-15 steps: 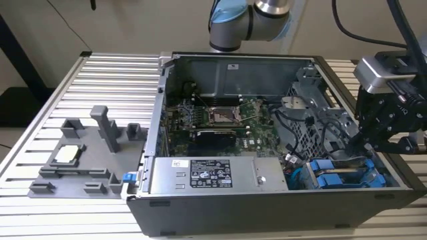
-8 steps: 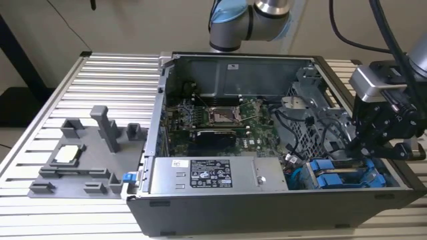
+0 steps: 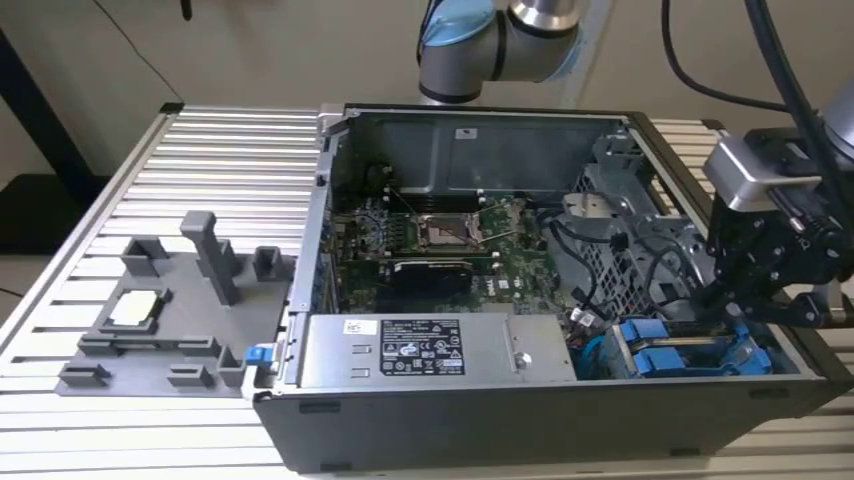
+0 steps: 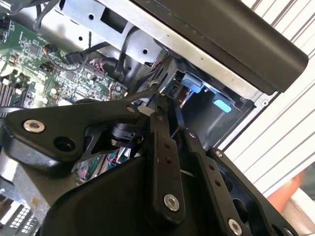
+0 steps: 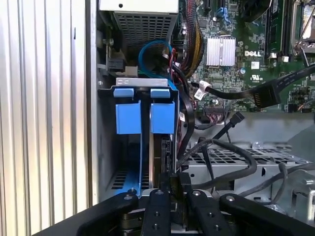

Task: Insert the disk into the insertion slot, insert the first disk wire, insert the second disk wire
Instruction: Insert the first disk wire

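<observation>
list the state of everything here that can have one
computer case: open, side panel off
insertion slot: occupied by the disk
disk: seated in the slot, blue handles facing out
gripper: shut on a black wire connector at the disk's edge

The arm (image 3: 497, 45) stood at the back and reached to the exterior view's right. The gripper (image 3: 734, 300) pointed down below the wrist (image 3: 758, 172), its fingers (image 5: 158, 206) seemingly pressed close together.
</observation>
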